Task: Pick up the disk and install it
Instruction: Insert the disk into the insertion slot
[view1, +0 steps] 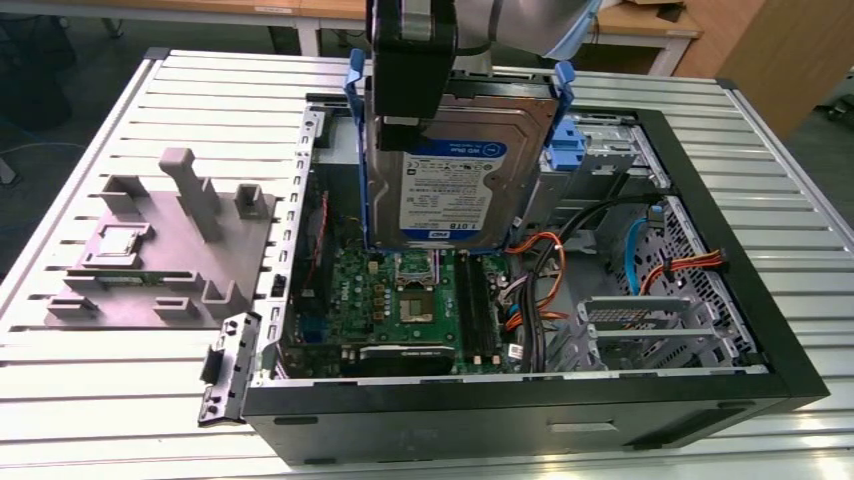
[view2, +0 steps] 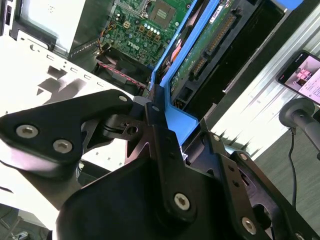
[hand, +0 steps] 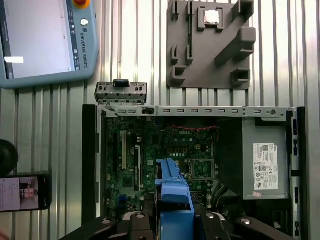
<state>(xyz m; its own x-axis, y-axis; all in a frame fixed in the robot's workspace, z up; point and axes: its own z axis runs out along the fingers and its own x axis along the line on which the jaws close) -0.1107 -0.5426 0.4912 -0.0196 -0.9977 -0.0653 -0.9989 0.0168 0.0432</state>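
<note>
The disk (view1: 454, 170), a silver-grey hard drive with a blue-and-white label in a bright blue carrier, hangs upright above the open computer case (view1: 747, 330), over the motherboard (view1: 414, 300). My gripper (view1: 407, 120) comes down from above and is shut on the disk's upper edge. In the second wrist view the black fingers (view2: 160, 140) clamp the blue carrier (view2: 175, 107) from both sides, with the gripper (view2: 182, 132) around it. The first wrist view looks down past the gripper (hand: 175, 217) and the carrier's edge (hand: 174, 195) onto the motherboard (hand: 150, 160).
A grey multi-post fixture block (view1: 160, 250) lies on the slatted table at the exterior view's left. A blue bracket (view1: 571, 140) sits in the case's upper drive bay. Orange cables (view1: 541, 270) run inside the case. A teach pendant (hand: 45, 40) and a phone (hand: 25, 192) lie beside the case.
</note>
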